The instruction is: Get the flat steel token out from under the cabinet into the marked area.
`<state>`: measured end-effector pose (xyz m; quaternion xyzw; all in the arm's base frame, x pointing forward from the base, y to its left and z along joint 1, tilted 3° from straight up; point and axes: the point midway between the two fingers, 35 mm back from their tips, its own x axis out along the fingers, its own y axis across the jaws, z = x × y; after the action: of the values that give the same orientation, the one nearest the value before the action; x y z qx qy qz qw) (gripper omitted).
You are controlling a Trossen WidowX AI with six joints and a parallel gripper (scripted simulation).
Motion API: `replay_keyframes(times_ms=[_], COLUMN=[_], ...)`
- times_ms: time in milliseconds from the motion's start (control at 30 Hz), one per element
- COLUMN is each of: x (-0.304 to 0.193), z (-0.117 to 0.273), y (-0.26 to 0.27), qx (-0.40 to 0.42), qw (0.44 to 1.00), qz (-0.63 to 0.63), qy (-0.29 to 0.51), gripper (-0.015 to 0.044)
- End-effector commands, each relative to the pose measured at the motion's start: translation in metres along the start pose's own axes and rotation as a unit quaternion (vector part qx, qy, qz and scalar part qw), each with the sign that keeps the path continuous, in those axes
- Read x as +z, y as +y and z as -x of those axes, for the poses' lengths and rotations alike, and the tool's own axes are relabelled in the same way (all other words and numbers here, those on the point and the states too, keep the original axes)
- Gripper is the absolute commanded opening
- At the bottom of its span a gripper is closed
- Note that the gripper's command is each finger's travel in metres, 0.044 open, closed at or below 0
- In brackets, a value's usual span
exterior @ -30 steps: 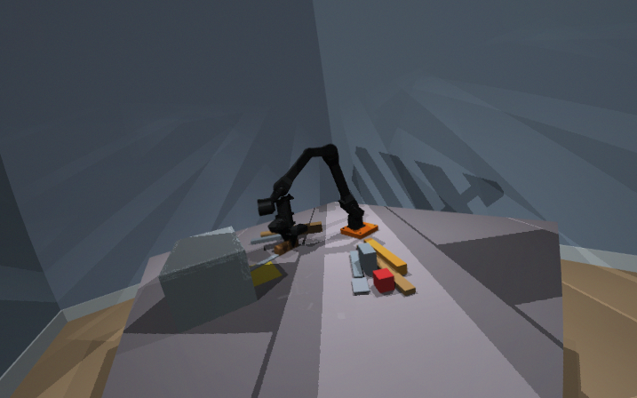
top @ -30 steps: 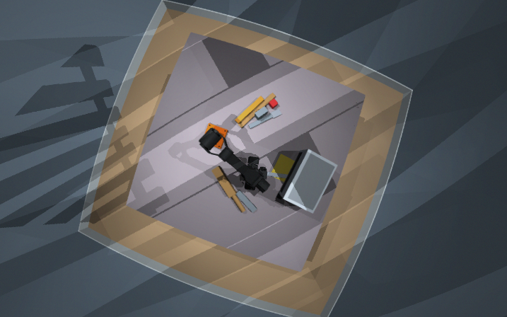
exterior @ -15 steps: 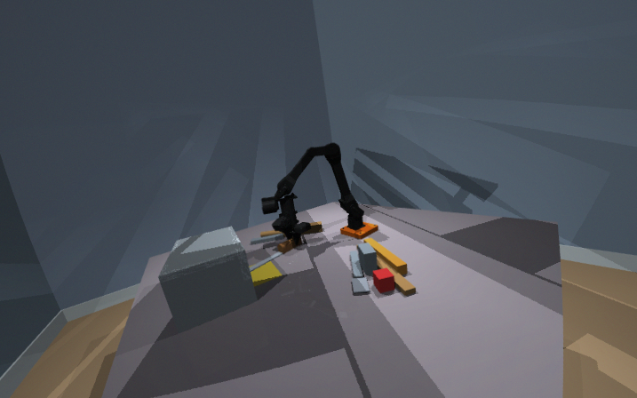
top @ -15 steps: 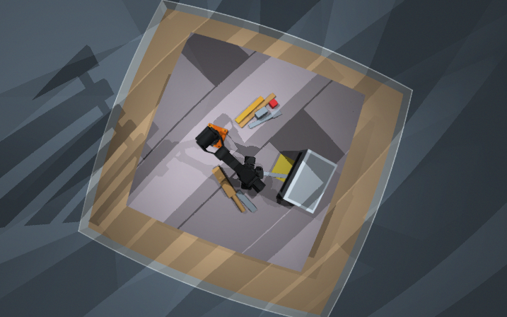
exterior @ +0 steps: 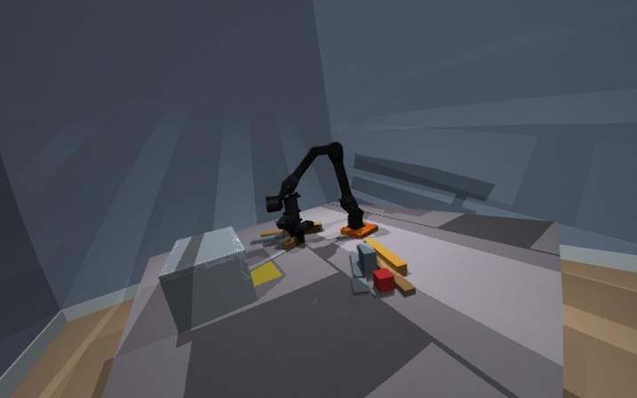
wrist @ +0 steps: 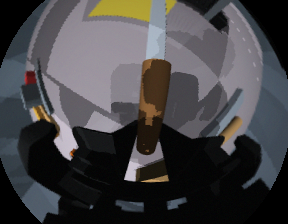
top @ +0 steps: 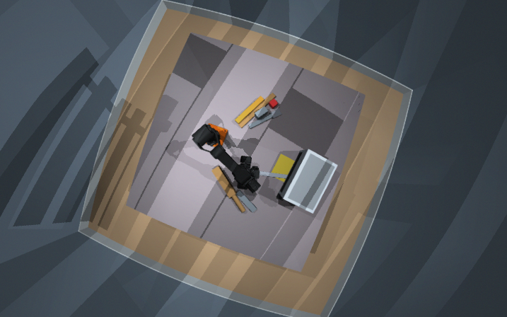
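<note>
My gripper (top: pixel 254 171) (exterior: pixel 297 241) (wrist: pixel 148 123) is shut on the brown handle of a long tool with a thin steel blade, low over the table. The handle (wrist: pixel 156 85) points away from the fingers. The blade (top: pixel 270 173) (exterior: pixel 272 258) (wrist: pixel 156 35) crosses the yellow marked area (top: pixel 281 162) (exterior: pixel 266 273) (wrist: pixel 120 9) and reaches the cabinet's lower front; its far end is hidden. The cabinet (top: pixel 313 173) (exterior: pixel 217 291) is a pale grey box just behind the marked area. The steel token is not visible in any view.
A wooden paddle-like piece (top: pixel 222 180) and a grey strip (top: pixel 247 202) lie beside the gripper. On the other side are a yellow bar (top: pixel 249 110) (exterior: pixel 390 258), a grey block (top: pixel 262 112) (exterior: pixel 367 258), a red cube (top: pixel 273 103) (exterior: pixel 383 281) (wrist: pixel 30 77) and flat wooden and grey pieces.
</note>
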<state>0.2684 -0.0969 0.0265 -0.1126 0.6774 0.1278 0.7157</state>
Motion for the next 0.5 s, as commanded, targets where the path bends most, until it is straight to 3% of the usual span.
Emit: replay_keyframes(times_ms=[0,467], x=[-0.008,-0.032], z=[-0.001,-0.001], y=[0.0,-0.001], qx=[0.001,0.001], qw=[1.0,1.0], qz=[0.0,0.0], qy=[0.001,0.002], gripper=[0.0,0.0])
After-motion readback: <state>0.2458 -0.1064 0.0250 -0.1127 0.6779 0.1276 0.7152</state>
